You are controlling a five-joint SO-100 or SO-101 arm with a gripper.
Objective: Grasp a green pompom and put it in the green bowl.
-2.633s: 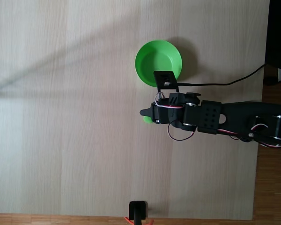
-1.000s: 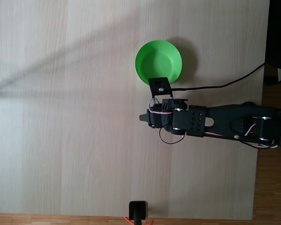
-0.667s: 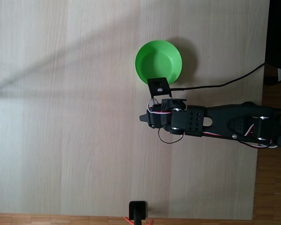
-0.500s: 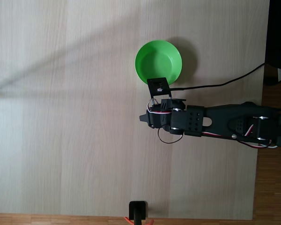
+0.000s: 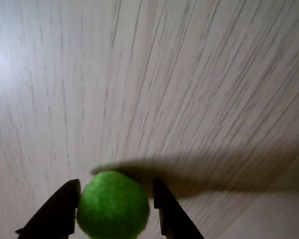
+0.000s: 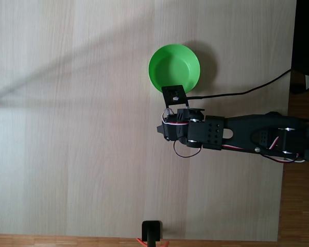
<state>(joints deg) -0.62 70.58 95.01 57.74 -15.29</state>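
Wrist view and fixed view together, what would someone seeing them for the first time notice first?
In the wrist view, the green pompom sits between the hand's two dark fingers at the bottom edge, with pale wood-grain table beyond. In the fixed view, the bright green bowl stands out on the tabletop, empty, with the black arm reaching in from the right just below it.
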